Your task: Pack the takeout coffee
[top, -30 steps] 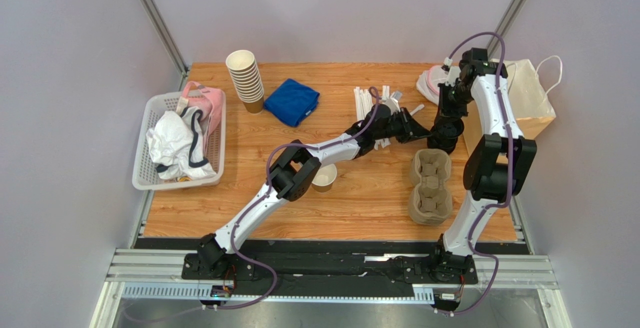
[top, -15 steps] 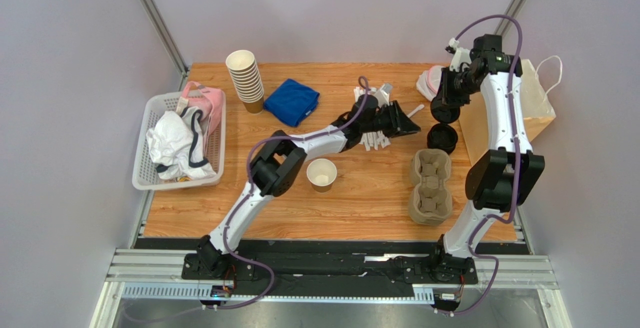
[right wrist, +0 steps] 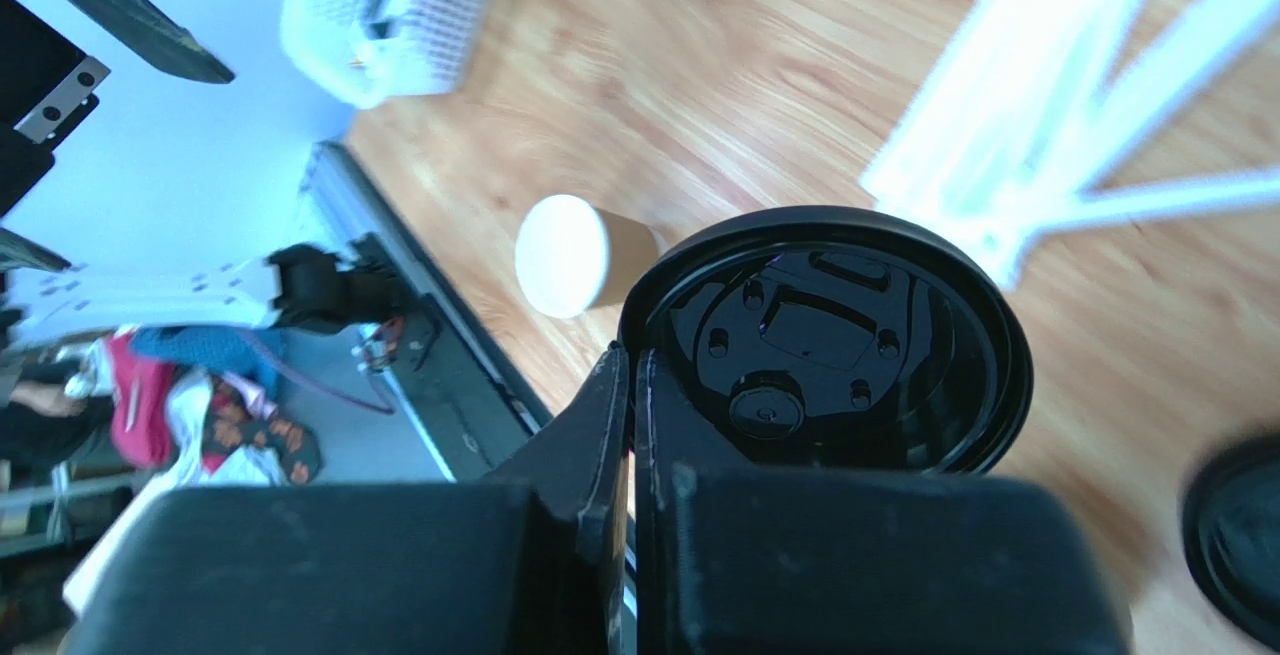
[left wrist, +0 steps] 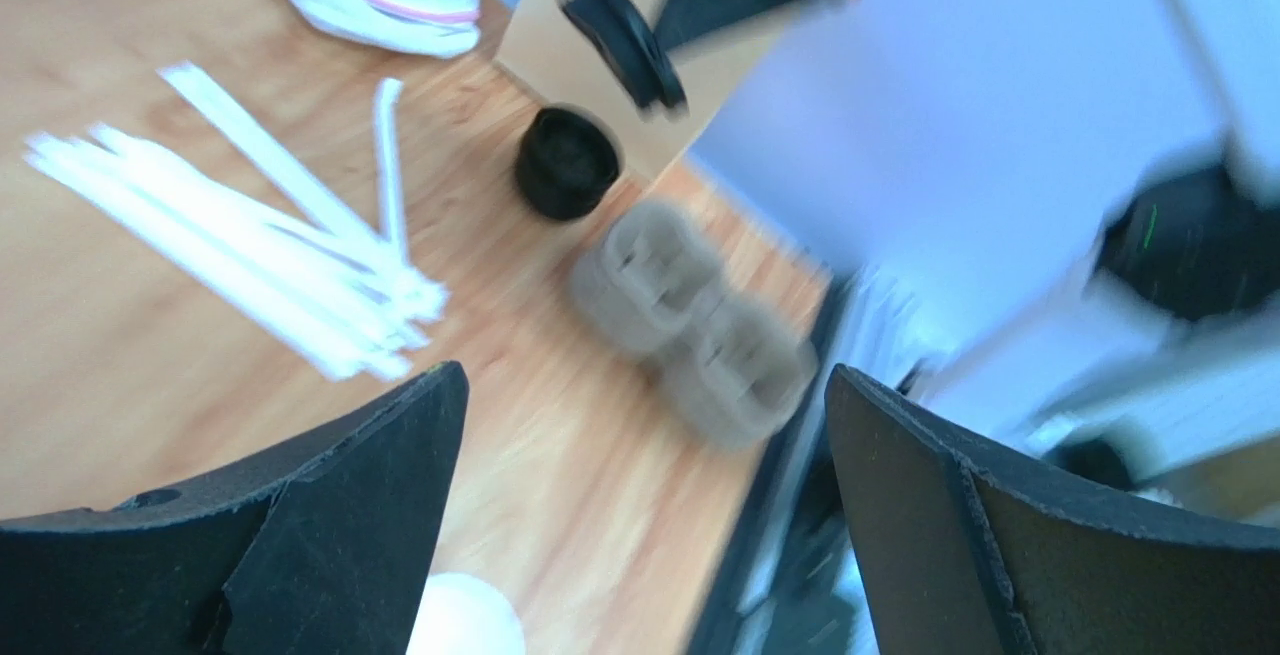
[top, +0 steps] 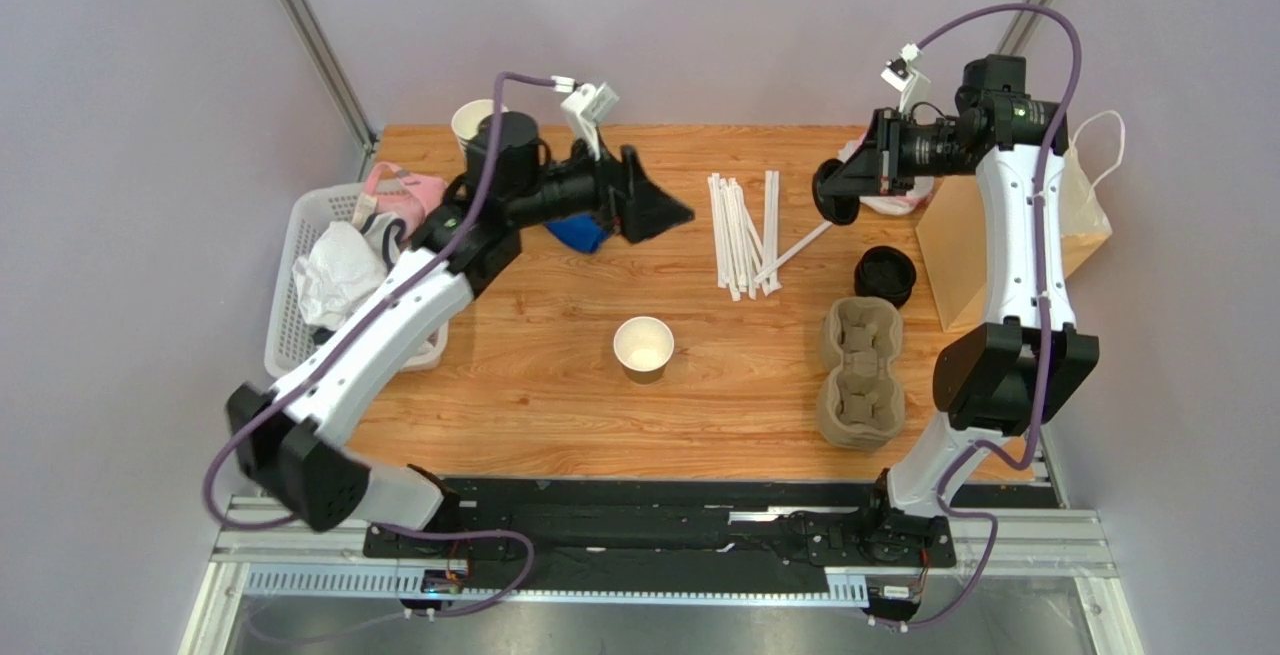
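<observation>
The right gripper (right wrist: 631, 385) clamped a lid (right wrist: 827, 333); the left gripper (left wrist: 639, 378) gaped empty — cup (top: 643, 343) down between them lidless, carrier (top: 861, 370) unfilled.

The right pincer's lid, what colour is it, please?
The lid is black; see right wrist view.

Motion smears the left wrist view: the cup carrier (left wrist: 694, 322) is soft, and the open cup (left wrist: 463, 618) is cropped at the bottom. Beside the lid (right wrist: 827, 340) in the right end effector (right wrist: 631, 378), a blurred black round thing (right wrist: 1235, 535) is cut by the edge. From above, the left end effector (top: 661, 213) hides most of the blue cloth (top: 576, 235).
</observation>
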You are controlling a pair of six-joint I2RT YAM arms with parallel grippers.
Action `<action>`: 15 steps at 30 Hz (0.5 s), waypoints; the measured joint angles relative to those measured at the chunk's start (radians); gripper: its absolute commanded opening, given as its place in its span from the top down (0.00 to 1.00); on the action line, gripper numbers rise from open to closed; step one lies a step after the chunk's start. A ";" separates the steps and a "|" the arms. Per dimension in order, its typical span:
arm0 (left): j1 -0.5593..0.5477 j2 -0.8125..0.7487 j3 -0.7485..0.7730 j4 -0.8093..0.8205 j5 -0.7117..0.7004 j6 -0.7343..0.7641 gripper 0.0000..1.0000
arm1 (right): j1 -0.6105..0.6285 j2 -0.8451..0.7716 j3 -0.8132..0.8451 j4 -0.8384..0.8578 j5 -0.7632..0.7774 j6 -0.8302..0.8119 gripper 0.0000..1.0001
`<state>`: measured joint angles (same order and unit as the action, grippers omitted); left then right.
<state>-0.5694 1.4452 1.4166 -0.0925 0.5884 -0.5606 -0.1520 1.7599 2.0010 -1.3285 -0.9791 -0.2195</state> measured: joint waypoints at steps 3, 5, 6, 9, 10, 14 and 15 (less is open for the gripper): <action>-0.014 -0.180 0.016 -0.230 0.039 0.305 0.01 | 0.000 0.003 0.014 -0.006 -0.138 -0.045 1.00; -0.024 -0.284 0.035 -0.365 0.063 0.494 0.01 | 0.012 -0.005 -0.010 -0.003 -0.215 -0.061 1.00; -0.027 -0.338 0.040 -0.430 0.076 0.594 0.01 | 0.022 -0.013 -0.037 -0.006 -0.256 -0.068 1.00; -0.043 -0.439 0.032 -0.548 0.091 0.812 0.01 | 0.088 -0.026 -0.107 -0.010 -0.325 -0.071 1.00; -0.067 -0.468 0.022 -0.574 0.081 0.882 0.01 | 0.132 -0.028 -0.137 -0.010 -0.349 -0.069 1.00; -0.230 -0.546 -0.078 -0.608 0.027 1.155 0.03 | 0.277 -0.037 -0.258 -0.013 -0.423 -0.031 1.00; -0.276 -0.557 -0.117 -0.611 0.000 1.235 0.04 | 0.316 -0.039 -0.296 -0.018 -0.437 -0.021 1.00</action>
<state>-0.8452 0.8886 1.2999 -0.7033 0.5884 0.6743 0.1642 1.7214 1.7054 -1.3460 -1.4162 -0.2401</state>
